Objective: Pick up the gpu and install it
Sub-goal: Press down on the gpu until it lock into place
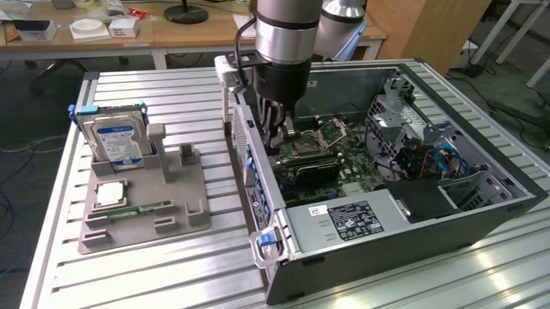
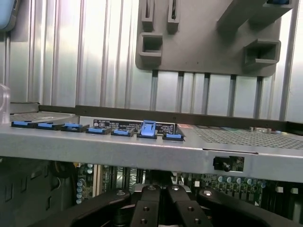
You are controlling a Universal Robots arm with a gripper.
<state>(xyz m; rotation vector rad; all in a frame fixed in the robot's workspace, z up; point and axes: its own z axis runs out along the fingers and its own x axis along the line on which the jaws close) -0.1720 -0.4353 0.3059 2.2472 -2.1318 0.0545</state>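
Black and thin, the gpu (image 1: 311, 168) looks stiff, light, fragile, best held by its edges; gripper (image 1: 280, 138) above it inside the case (image 1: 481, 215), jaws apparently closed, though I cannot tell.

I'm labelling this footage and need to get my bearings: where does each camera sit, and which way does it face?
Exterior view: high off the arm, looking down at the ribbed table, the open computer case and the grey parts holder; the arm and end effector reach down into the case beside the black card.
Wrist view: on the wrist above the case wall, facing down on it; the end effector shows in it.
Shared: case, holder, table.
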